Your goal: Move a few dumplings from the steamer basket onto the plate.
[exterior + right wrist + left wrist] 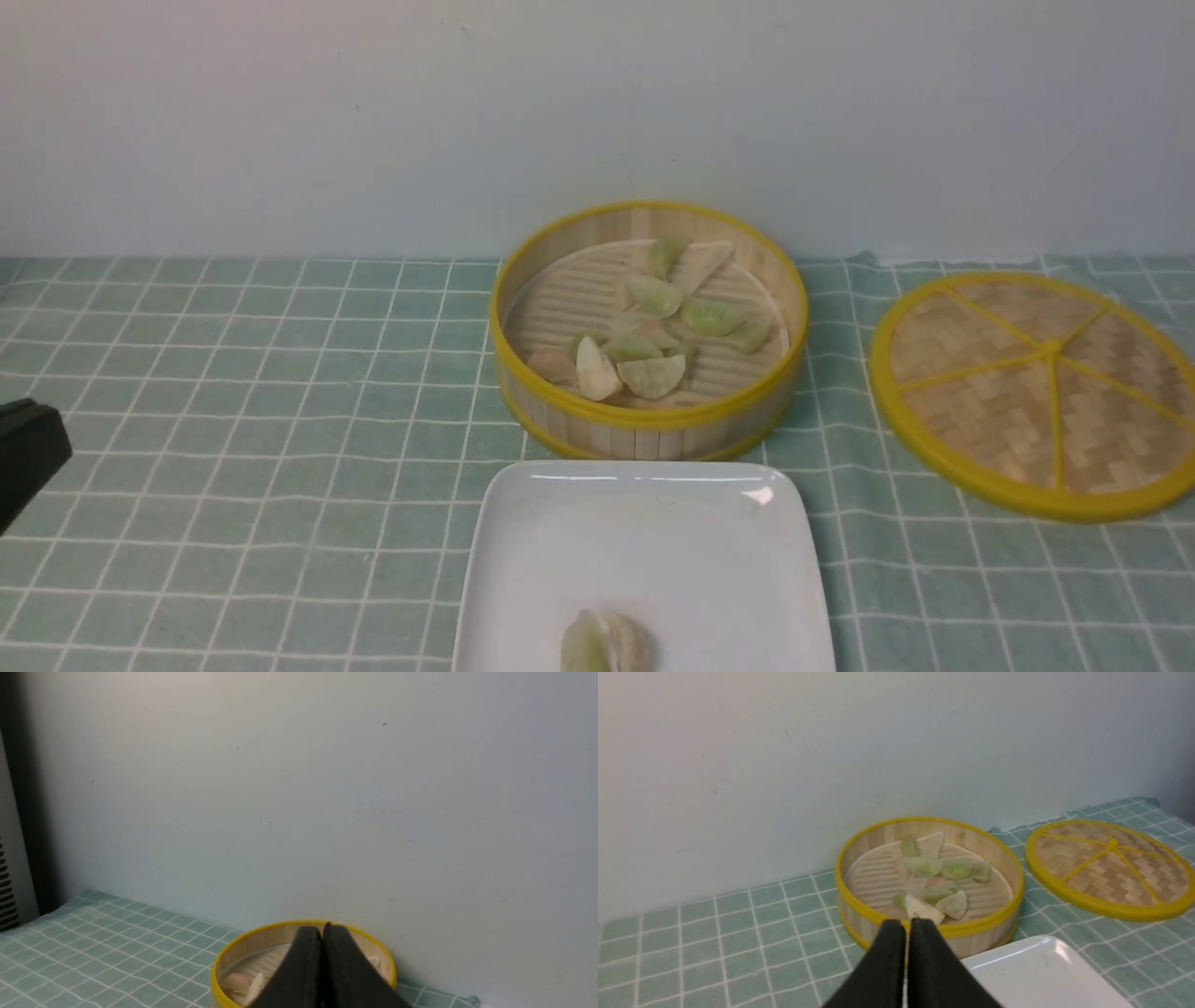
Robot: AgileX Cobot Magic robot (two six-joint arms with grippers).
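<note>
A plain pale wall (373, 121), lightly scuffed, rises behind the worktop (233, 373), which is covered by a mint-green cloth with a white grid. In the right wrist view, a dark vertical edge (28, 812) borders the wall.

The round bamboo steamer basket (648, 425), with its upright slatted wall, yellow rims and slatted floor, stands upright and uncovered at the middle of the front view. Inside it lie the small crescent-shaped dumplings (653, 322), pale green, cream-white and pinkish, clustered from the centre toward 6 o'clock, with two near the wall at 12 o'clock; some overlap. The glossy white rounded-rectangle plate (523, 579) with a shallow raised rim lies flat at 6 o'clock of the basket, just beside it. One pale green and one cream dumpling on the plate (607, 642) rest toward its near edge, partly cut off by the picture's border.
</note>
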